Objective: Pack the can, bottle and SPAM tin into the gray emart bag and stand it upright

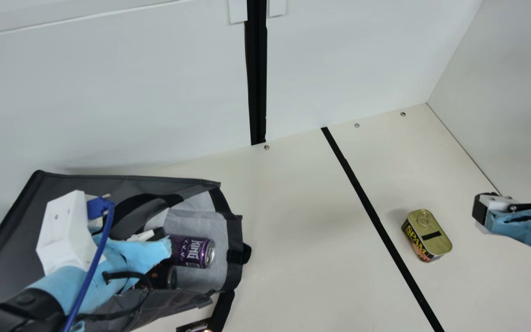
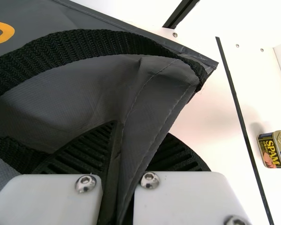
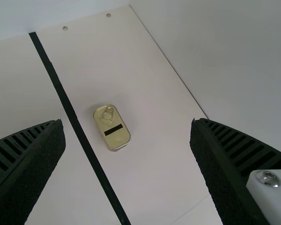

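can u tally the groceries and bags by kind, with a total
Gray bag: 1
SPAM tin: 1
Purple can, in the bag: 1
Dark round-ended container, in the bag, can or bottle unclear: 1
Total: 4

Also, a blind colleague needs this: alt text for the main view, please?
A gray bag lies open at left, a purple can and a dark cylinder partly visible inside and the left arm over it. On the cream table at right, a SPAM tin sits near the right gripper.
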`<state>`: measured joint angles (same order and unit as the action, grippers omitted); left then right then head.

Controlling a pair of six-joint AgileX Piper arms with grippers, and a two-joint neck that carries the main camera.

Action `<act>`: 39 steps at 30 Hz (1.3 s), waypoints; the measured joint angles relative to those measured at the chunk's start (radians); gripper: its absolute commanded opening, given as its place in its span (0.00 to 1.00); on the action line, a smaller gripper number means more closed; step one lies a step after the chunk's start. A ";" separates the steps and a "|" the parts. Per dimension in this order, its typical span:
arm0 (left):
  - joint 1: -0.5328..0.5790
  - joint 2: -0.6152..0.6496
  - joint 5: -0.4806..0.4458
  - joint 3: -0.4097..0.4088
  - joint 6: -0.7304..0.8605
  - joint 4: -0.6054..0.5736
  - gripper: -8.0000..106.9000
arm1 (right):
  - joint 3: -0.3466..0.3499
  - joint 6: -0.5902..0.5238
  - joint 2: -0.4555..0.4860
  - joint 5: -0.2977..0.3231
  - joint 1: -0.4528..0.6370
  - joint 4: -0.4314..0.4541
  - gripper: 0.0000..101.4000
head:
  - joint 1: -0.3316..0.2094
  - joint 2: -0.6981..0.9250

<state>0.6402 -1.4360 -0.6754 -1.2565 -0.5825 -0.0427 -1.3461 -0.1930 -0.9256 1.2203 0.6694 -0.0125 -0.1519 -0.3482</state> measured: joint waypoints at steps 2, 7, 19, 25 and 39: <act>0.000 0.000 0.000 0.000 0.000 0.000 0.00 | 0.002 0.005 0.002 0.000 -0.003 0.003 0.94 | 0.000 0.000; 0.000 0.000 0.000 0.000 0.000 0.000 0.00 | 0.005 0.011 0.002 0.000 -0.010 0.012 0.94 | 0.002 0.000; 0.000 0.000 0.000 0.000 0.000 0.000 0.00 | 0.007 -0.048 -0.026 0.000 0.009 0.012 0.94 | 0.000 0.002; 0.000 0.000 0.000 0.000 0.000 0.000 0.00 | 0.012 -0.093 -0.055 0.000 0.032 -0.023 0.94 | 0.000 0.000; 0.000 0.000 0.000 0.000 0.000 0.000 0.00 | 0.031 -0.247 -0.148 -0.002 0.099 -0.113 0.94 | 0.002 0.002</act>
<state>0.6402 -1.4360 -0.6754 -1.2565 -0.5825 -0.0427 -1.3153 -0.4398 -1.0735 1.2183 0.7684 -0.1254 -0.1503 -0.3467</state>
